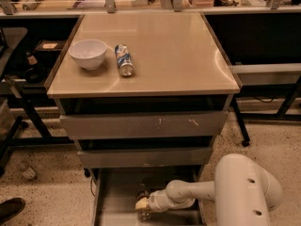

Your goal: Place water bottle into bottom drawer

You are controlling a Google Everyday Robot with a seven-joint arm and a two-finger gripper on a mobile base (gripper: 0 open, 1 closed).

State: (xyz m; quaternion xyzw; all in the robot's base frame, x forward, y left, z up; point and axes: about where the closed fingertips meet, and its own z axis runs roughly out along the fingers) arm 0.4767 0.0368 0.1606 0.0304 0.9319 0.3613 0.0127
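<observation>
The bottom drawer (116, 200) is pulled out, a shallow grey tray below the two closed drawer fronts. My white arm reaches into it from the right, and my gripper (142, 204) is low inside the tray near its middle. A small clear object, which looks like the water bottle (143, 214), shows right at the gripper's tip, partly hidden by it. I cannot tell whether it rests on the tray floor or is held.
A white bowl (88, 53) and a blue-and-silver soda can (124, 60) lie on the beige cabinet top (169, 51). Black table frames stand left and right. A shoe (10, 209) is on the floor at bottom left.
</observation>
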